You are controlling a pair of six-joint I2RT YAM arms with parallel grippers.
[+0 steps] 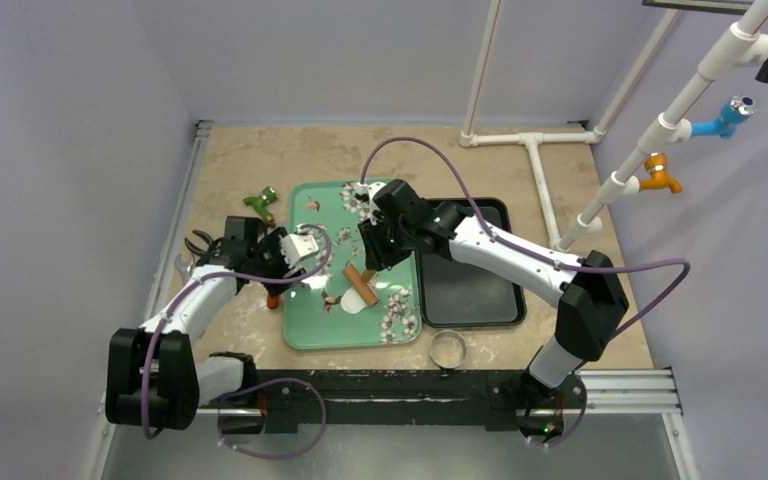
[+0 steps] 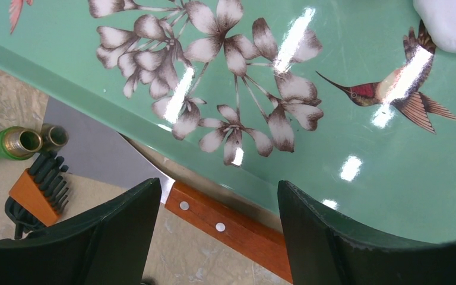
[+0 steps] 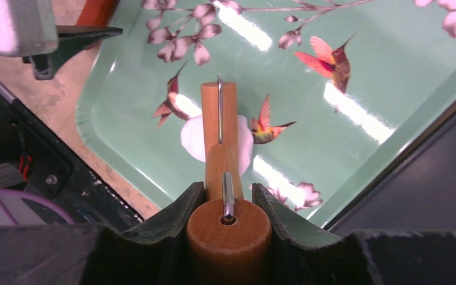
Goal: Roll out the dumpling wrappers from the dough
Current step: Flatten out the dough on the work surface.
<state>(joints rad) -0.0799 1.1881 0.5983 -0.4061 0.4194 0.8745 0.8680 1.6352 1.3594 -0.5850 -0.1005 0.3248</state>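
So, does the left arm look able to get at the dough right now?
Probably only its edges. The left gripper, jaws open, hangs by the green tray with bare tray in between, but the roller clamped in the right gripper sits over the dough.

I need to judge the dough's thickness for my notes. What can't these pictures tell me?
Right wrist: the rolling pin in the right hand hides much of the dough; thickness unclear.
Left wrist: the dough is cut off by the top edge.
Top: dough too small, partly under the rolling pin.
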